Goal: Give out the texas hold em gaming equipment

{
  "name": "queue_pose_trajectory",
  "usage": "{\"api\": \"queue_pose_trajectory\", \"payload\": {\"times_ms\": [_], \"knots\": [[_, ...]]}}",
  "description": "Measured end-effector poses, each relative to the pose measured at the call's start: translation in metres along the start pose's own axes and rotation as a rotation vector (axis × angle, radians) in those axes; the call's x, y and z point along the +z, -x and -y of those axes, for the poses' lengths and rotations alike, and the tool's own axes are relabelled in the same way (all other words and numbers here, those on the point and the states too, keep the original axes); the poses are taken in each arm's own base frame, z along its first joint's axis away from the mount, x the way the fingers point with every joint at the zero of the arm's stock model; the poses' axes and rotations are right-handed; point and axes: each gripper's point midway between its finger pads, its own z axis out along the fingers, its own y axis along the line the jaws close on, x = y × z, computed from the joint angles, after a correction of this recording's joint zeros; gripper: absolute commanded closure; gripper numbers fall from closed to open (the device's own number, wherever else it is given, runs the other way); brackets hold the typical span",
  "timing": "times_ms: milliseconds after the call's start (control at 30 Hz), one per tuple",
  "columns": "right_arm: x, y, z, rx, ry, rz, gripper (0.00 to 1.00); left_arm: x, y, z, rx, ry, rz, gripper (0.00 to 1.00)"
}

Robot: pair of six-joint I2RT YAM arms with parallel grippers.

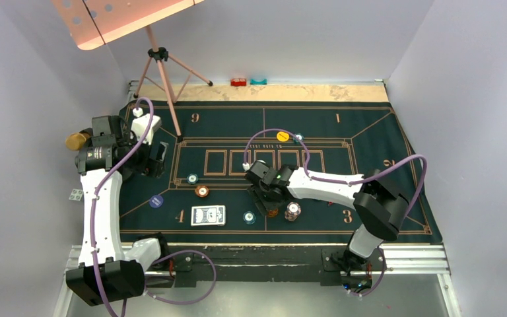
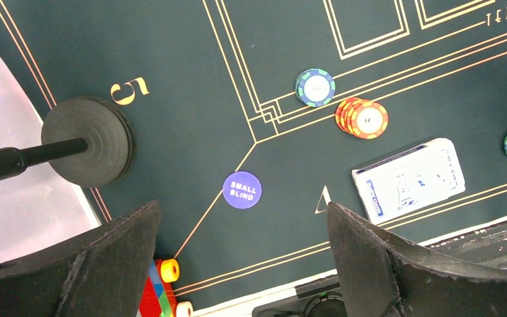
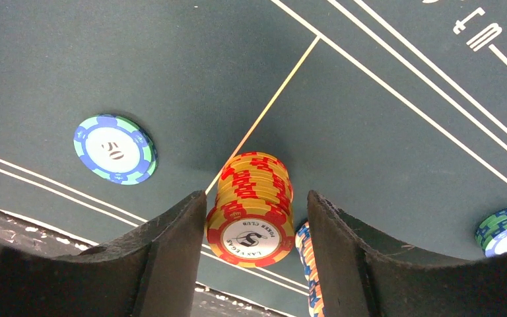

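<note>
Chip stack (image 3: 251, 205) yellow-red striped; mat (image 3: 370, 99) dark green, gold lines; disc (image 2: 242, 190) blue.

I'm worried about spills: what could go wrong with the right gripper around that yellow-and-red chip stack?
The tall stack of yellow-and-red poker chips stands loose inside the right gripper, not clamped yet. An uneven squeeze might topple or shear it. A second, blue-and-orange chip stack sits right beside it, close to one side of the gripper, and could get knocked over.

top: high overhead, takes in whole dark green gold-lined felt mat (image 1: 237, 125) | left wrist: looking down, shares flat blue disc (image 2: 242, 190) with top | right wrist: close, low
</note>
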Motion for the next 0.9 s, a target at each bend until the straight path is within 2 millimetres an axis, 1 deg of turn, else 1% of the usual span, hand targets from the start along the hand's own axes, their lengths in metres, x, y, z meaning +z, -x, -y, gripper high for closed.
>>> {"api": "queue_pose_trajectory", "payload": {"times_ms": [267,433,533,633,733,900], "knots": [[0.0,-0.001,-0.001,0.0,0.007,-0.004,0.59,0.0,0.0,-0.001,0.0,0.003,-0.002,0.0],[0.0,-0.001,-0.001,-0.001,0.006,-0.005,0.69,0.0,-0.001,-0.001,0.001,0.006,-0.003,0.0],[-0.001,-0.003,0.0,-0.001,0.006,-0.01,0.73,0.0,-0.001,-0.001,0.001,0.006,-0.003,0.0],[-0.007,-0.003,0.001,-0.002,0.006,-0.011,0.74,0.0,0.0,-0.001,0.001,0.006,-0.003,0.0],[-0.019,0.005,0.0,0.001,0.011,0.012,0.75,0.0,0.0,-0.002,0.008,0.007,-0.003,0.0],[-0.038,0.028,0.0,0.017,0.016,0.077,0.77,0.0,-0.001,-0.002,0.016,0.007,-0.004,0.0]]}}
